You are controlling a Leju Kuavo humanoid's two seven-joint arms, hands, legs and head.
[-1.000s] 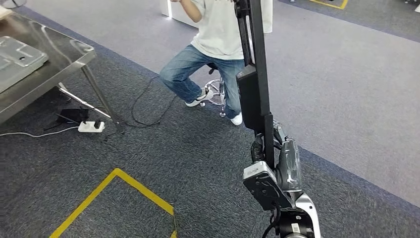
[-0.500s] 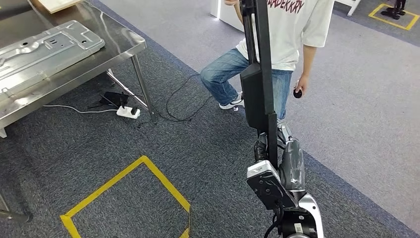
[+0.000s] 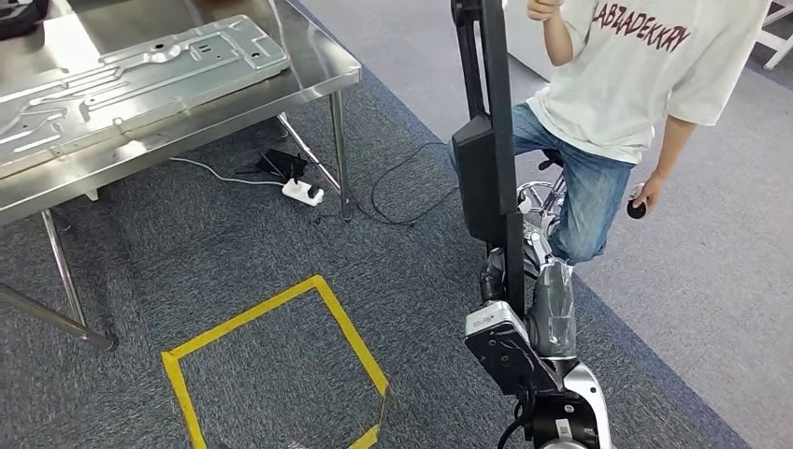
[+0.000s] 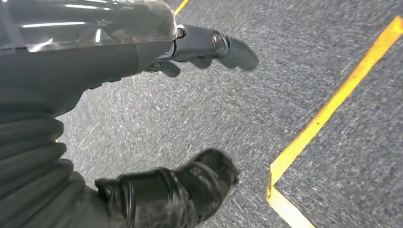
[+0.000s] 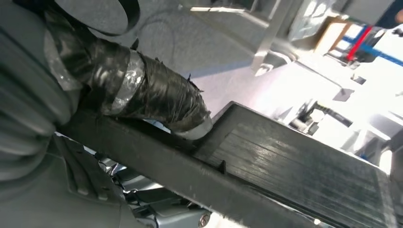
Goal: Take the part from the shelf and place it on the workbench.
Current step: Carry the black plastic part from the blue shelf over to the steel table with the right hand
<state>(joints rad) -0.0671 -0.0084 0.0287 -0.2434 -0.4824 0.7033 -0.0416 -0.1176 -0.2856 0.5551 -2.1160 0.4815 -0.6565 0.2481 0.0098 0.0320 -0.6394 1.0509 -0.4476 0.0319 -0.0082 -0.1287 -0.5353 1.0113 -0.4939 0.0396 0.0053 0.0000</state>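
While our right hand (image 3: pixel 512 281) grips the long black part (image 3: pixel 491 150) upright, its long axis running toward twelve o'clock, the workbench (image 3: pixel 318 79) lies at ten o'clock; our left hand (image 4: pixel 199 47) hangs with fingers apart, holding nothing.

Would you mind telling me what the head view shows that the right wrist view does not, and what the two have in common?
Only the head view shows the steel workbench bearing a stamped metal panel, the yellow floor marking, a white power strip and a seated person.

Only the right wrist view shows, up close, a tape-wrapped finger pressed against the part, with bright blurred surroundings behind.

Both show the long black part gripped by the right hand; in the wrist view its ridged black face crosses the picture.
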